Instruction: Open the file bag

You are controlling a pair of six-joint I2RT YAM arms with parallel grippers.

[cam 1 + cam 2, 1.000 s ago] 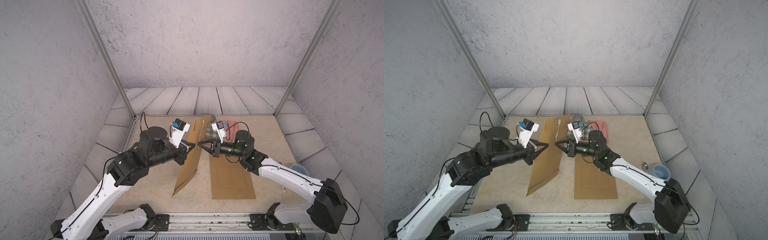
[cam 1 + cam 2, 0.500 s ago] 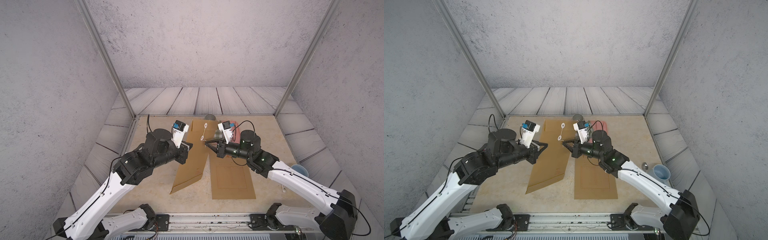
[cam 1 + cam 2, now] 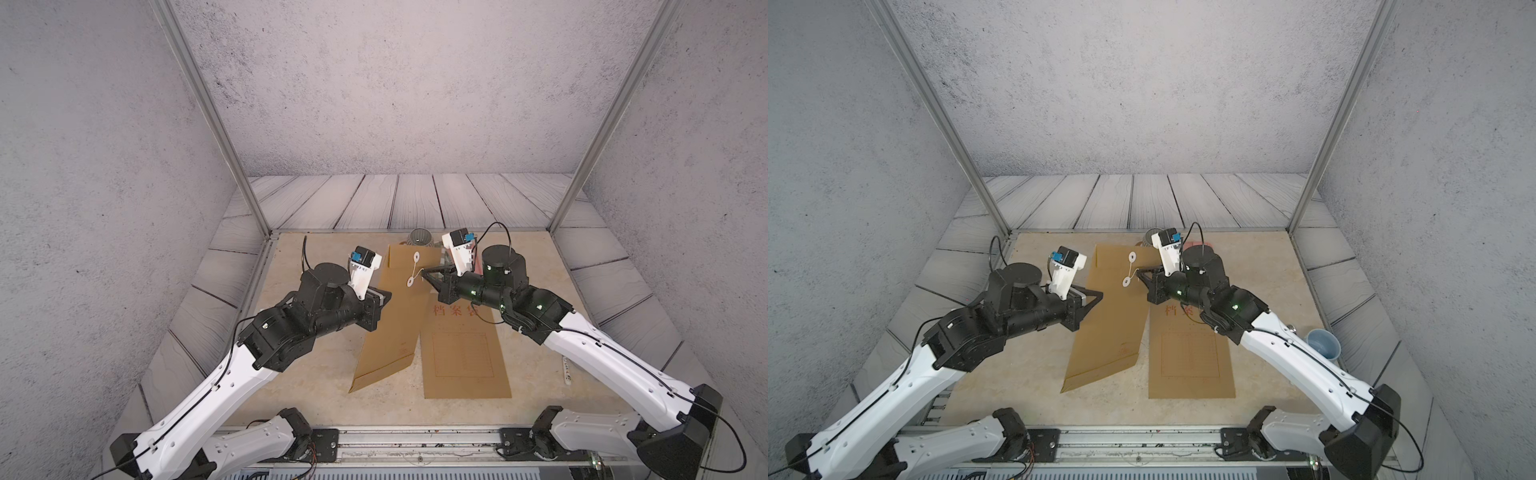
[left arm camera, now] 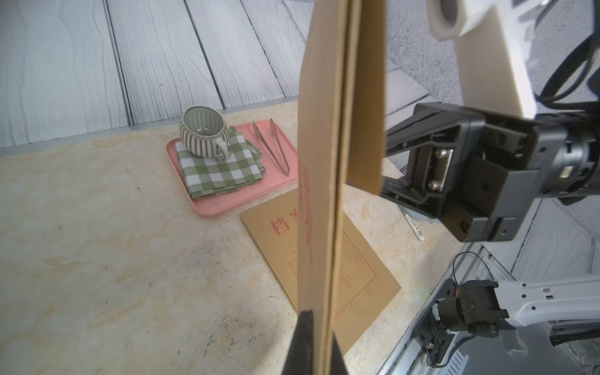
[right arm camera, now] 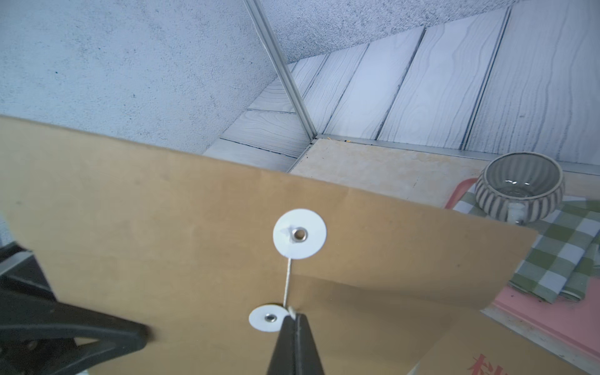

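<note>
At centre, left pincer [image 3: 1096, 297] clamping file bag [image 3: 399, 316], right pincer [image 3: 424, 274] pinching string [image 5: 287, 279]

Setting: robot test cell in a lab. Evidence: grey speckled backdrop walls [image 3: 395, 83] between bare aluminium posts [image 3: 215, 124]. Plank-print panels [image 3: 415, 199] ring a stone-pattern table [image 3: 548, 257]. The left arm [image 3: 216, 386] and right arm [image 3: 615, 361] are mounted on a metal rail [image 3: 415, 436] at the lower frame edge, cables exposed. Staged props in the left wrist view: pink tray [image 4: 207, 207], striped cup [image 4: 203, 134].
</note>
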